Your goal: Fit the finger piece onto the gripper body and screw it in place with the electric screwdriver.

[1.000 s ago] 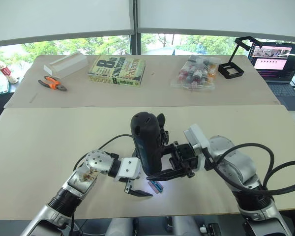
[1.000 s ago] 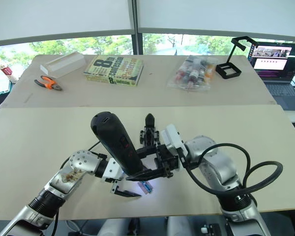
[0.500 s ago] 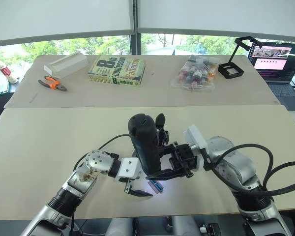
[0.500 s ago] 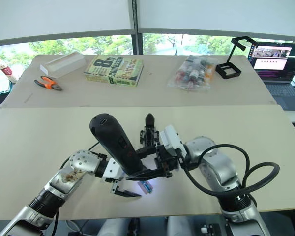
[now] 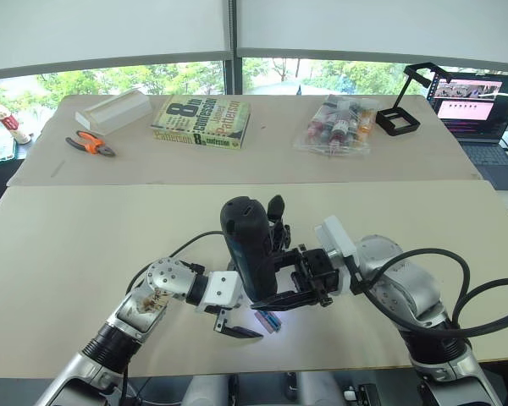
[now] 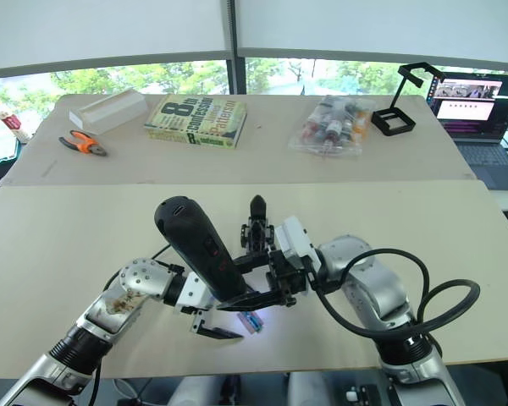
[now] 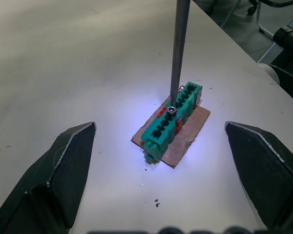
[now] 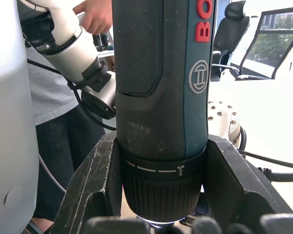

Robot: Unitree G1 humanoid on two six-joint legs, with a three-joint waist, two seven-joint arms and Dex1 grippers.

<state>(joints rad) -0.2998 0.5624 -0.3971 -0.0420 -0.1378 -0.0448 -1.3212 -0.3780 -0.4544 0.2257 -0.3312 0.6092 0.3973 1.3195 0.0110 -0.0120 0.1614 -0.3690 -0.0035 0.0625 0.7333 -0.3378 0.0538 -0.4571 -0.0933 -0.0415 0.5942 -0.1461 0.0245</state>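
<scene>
Electric screwdriver point(image 6: 199, 254) upright over near table point(image 5: 59, 254), clamped between right gripper point(image 8: 158, 195) jaws at its collar. Its thin bit point(image 7: 178, 53) comes down onto a screw point(image 7: 171, 110) on a small green block point(image 7: 171, 122), lit from above, sitting on a cardboard scrap point(image 7: 183, 141). Gripper body point(image 6: 256, 228) just behind the screwdriver, pointed finger up, lower part hidden. Finger piece hard to make out. Left gripper point(image 7: 163, 146) jaws spread wide either side of the block, touching nothing. Pliers point(image 5: 89, 144) and book point(image 5: 201, 121) far behind the screwdriver.
</scene>
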